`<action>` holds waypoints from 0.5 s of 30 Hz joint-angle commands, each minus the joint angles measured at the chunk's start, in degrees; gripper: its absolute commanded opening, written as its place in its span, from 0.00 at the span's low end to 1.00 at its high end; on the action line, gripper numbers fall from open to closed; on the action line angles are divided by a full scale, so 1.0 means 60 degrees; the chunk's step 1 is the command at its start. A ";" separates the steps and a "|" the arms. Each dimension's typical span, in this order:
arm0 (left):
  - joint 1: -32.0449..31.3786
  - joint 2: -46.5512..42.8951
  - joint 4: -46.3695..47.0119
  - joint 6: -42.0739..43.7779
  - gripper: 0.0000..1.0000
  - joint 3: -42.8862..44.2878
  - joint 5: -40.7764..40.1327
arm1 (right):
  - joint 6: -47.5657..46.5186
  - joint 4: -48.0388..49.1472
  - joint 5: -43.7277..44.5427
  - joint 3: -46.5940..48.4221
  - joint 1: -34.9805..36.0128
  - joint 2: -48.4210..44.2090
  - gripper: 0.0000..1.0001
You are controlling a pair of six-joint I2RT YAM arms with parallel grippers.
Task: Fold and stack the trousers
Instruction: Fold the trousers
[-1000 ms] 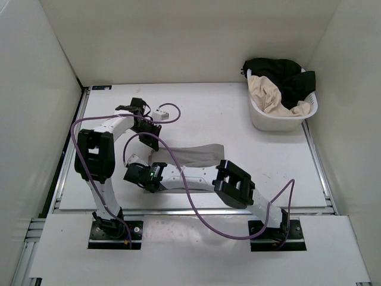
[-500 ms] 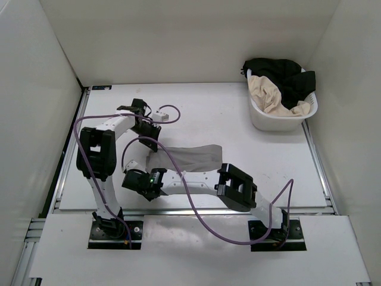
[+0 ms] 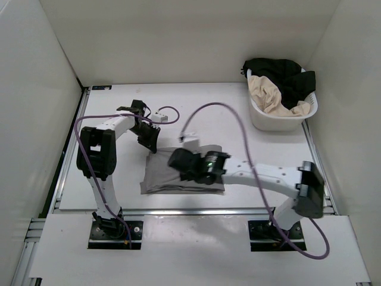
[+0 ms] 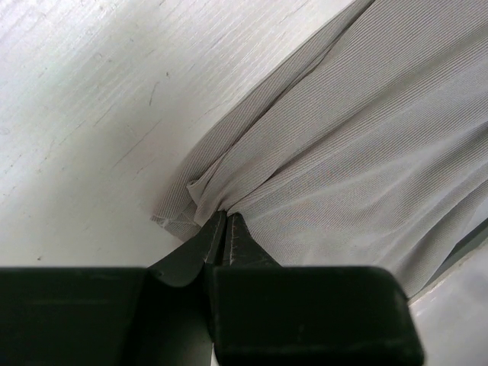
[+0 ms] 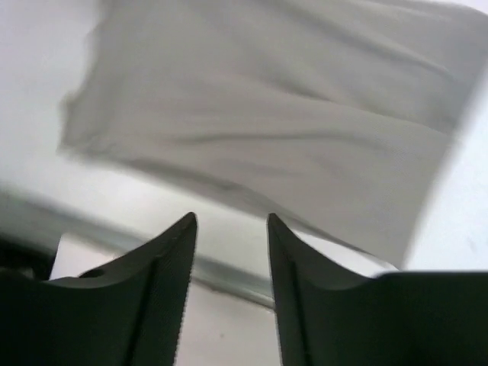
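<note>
Top external view: the trousers (image 3: 158,179) are seen lying on the desk (image 3: 280,152) as a folded grey rectangle near the front edge, between the two arms and well apart from the basket (image 3: 277,122) of other clothes at the far right. Their far left corner is pinched by the left hand (image 3: 150,142), whose fingers are pressed together on a gathered tuck of fabric in the left wrist view. The right hand (image 3: 177,161) is held above the cloth with its fingers spread and nothing between them. For a neat fold, the pinched corner is best lowered flat and squared with the layer beneath before it is let go, so that the thin cloth is not dragged or bunched; the spread hand could be used for smoothing. No brand, label or writing can be read anywhere.
</note>
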 commanded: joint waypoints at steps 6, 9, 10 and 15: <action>0.0091 -0.0583 -0.0134 -0.0050 0.15 -0.0093 0.0058 | 0.3506 0.0672 0.0392 -0.4190 -0.2560 -0.2370 0.75; 0.0091 -0.0584 -0.0221 -0.0050 0.15 -0.0093 0.0058 | 0.3387 0.1391 -0.0371 -0.4806 -0.2959 -0.2372 0.79; 0.0091 -0.0584 -0.0221 -0.0050 0.15 -0.0093 0.0058 | 0.3155 0.1596 -0.0473 -0.5156 -0.2959 -0.2372 0.82; 0.0091 -0.0672 -0.0309 -0.0050 0.15 -0.0093 0.0058 | 0.3430 0.2563 -0.1075 -0.6051 -0.3062 -0.2285 0.78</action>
